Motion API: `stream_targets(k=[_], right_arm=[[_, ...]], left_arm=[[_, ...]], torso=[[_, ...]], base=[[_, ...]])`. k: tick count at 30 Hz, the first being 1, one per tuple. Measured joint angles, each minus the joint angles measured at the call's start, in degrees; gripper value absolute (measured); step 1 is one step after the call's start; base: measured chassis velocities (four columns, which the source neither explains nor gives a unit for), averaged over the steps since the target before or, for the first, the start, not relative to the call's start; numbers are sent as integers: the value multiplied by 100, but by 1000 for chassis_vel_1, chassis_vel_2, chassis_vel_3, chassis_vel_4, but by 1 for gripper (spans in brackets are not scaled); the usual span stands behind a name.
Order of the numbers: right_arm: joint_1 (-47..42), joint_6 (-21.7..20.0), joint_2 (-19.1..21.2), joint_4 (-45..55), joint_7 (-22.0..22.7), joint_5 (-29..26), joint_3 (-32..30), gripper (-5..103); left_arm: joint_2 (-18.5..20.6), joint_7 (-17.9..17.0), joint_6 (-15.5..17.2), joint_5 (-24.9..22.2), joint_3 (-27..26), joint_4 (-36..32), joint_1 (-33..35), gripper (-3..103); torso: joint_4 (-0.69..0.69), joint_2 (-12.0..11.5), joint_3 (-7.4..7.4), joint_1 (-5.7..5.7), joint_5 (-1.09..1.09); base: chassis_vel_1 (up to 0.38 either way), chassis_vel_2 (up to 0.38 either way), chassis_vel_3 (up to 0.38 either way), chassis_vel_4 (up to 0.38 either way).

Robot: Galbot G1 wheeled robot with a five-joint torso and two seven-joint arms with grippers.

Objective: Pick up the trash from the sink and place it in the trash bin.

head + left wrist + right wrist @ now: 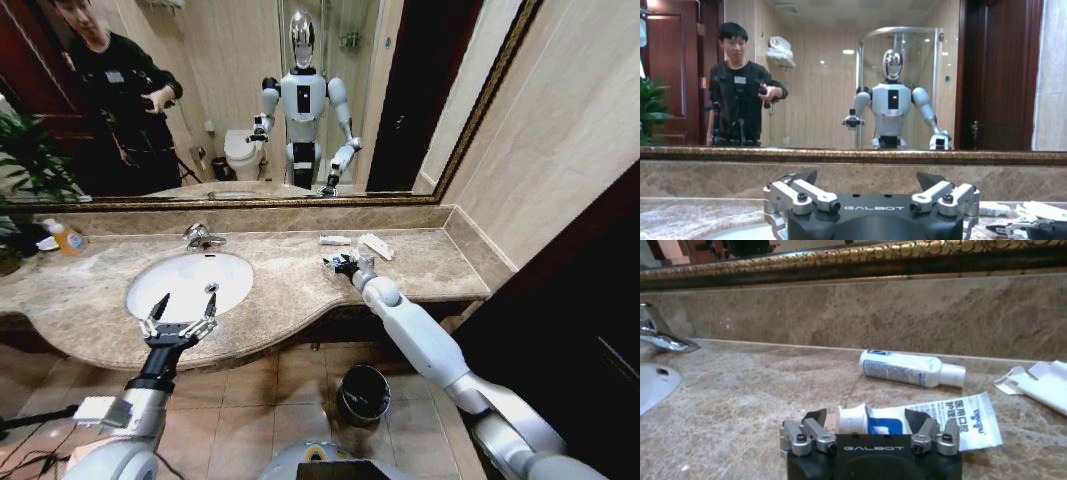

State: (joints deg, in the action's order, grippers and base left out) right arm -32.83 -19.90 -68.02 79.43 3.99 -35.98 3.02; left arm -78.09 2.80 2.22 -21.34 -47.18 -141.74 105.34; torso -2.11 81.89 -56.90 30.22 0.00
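Observation:
The white oval sink [150,300] with its chrome tap [198,237] is set in the marble countertop [290,285]. My left gripper [185,305] hovers open over the basin's front rim with nothing between its fingers. To the right of the sink my right gripper [340,265] is down at the countertop. In the right wrist view it [865,415] is open, with a white-and-blue tube of trash [960,422] lying between its fingers. A small white tube [907,369] and a torn white packet [1040,385] lie just beyond. The dark trash bin [362,393] stands on the floor below.
An orange-yellow bottle [66,237] stands at the counter's far left beside a plant [25,160]. A mirror [250,100] rises behind the counter and a wall closes the right end. The floor around the bin is tiled.

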Motion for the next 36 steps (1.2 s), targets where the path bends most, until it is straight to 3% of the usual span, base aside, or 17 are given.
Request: stream_targets(k=[6, 12, 14, 17, 18, 21, 32, 36], right_arm=[[-17, 68, -37, -48, 7, 56, 5, 79], [23, 148, -34, -117, 2, 57, 0, 53], [27, 163, -34, -123, 1, 57, 4, 53], [23, 198, -4, -104, -1, 57, 33, 36], [23, 198, -4, -104, -1, 57, 33, 36], [5, 215, 58, 13, 20, 57, 53, 23], [-244, 147, 461, 1334, 581, -132, -6, 21], [-714, 42, 871, 2380, 925, -364, -154, 21]], left_arm=[[0, 0, 0, 0, 0, 0, 0, 100], [0, 0, 0, 0, 0, 0, 0, 100], [0, 0, 0, 0, 0, 0, 0, 100], [0, 0, 0, 0, 0, 0, 0, 100], [0, 0, 0, 0, 0, 0, 0, 100], [0, 0, 0, 0, 0, 0, 0, 100], [0, 0, 0, 0, 0, 0, 0, 100], [0, 0, 0, 0, 0, 0, 0, 100]], torso=[[0, 0, 0, 0, 0], [0, 0, 0, 0, 0], [0, 0, 0, 0, 0], [0, 0, 0, 0, 0], [0, 0, 0, 0, 0], [0, 0, 0, 0, 0], [-1, 0, 0, 0, 0], [-1, 0, 0, 0, 0]], base=[[0, 0, 0, 0], [0, 0, 0, 0], [0, 0, 0, 0], [0, 0, 0, 0], [0, 0, 0, 0], [0, 0, 0, 0], [0, 0, 0, 0], [0, 0, 0, 0]])
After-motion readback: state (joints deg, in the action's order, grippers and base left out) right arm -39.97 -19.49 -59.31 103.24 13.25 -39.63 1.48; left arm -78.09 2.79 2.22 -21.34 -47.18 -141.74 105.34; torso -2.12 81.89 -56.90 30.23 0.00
